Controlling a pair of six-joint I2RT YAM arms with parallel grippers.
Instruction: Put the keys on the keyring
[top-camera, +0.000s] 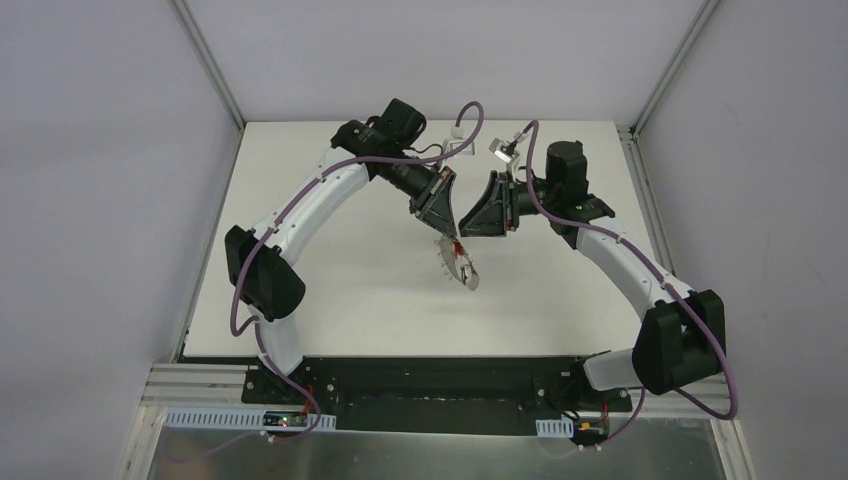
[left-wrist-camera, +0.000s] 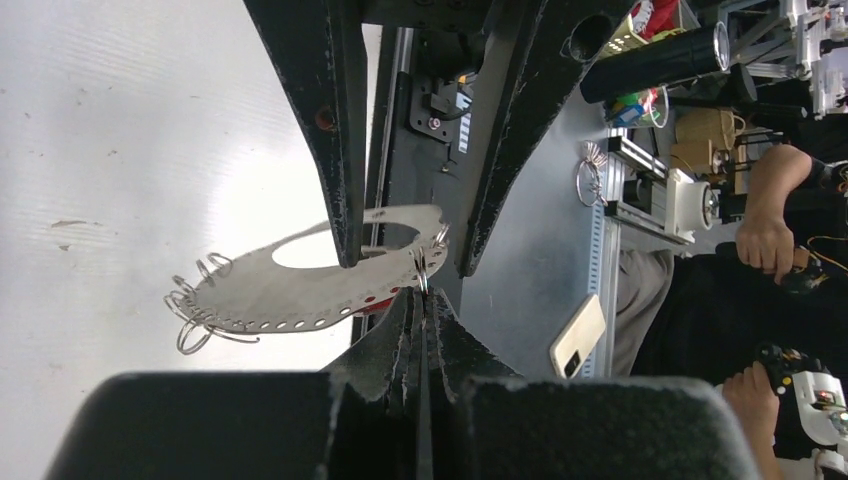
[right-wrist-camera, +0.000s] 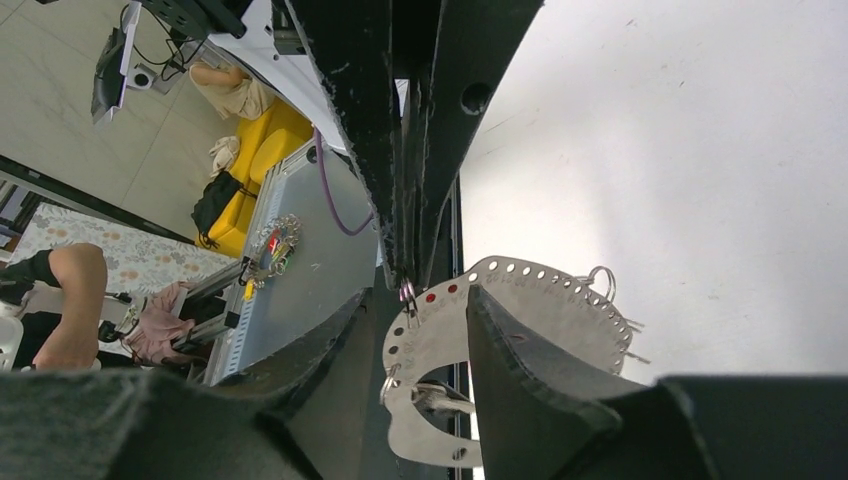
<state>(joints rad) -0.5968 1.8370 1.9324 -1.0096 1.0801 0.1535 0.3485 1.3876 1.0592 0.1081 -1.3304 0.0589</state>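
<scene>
Keyring (left-wrist-camera: 270, 295) at the meeting of two claws. Left claw (left-wrist-camera: 420, 297), jaws pressed together, pinches a wire loop (left-wrist-camera: 421, 270) on the band's rim, over mid-worktop (top-camera: 330, 280). Right claw (right-wrist-camera: 418, 298), jaws parted, is beside that pinch, the band beyond its fingers, not between them. The band's long axis runs from both claws toward the arm bases. A red key head (left-wrist-camera: 375, 305) shows beneath; the second key is not visible.

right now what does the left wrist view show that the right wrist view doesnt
Only left wrist: a pale rectangular phone. Only right wrist: a bright yellow object off the table. Both: the thin grey oval metal keyring, the left gripper shut on its rim, and the right gripper open beside it.
</scene>
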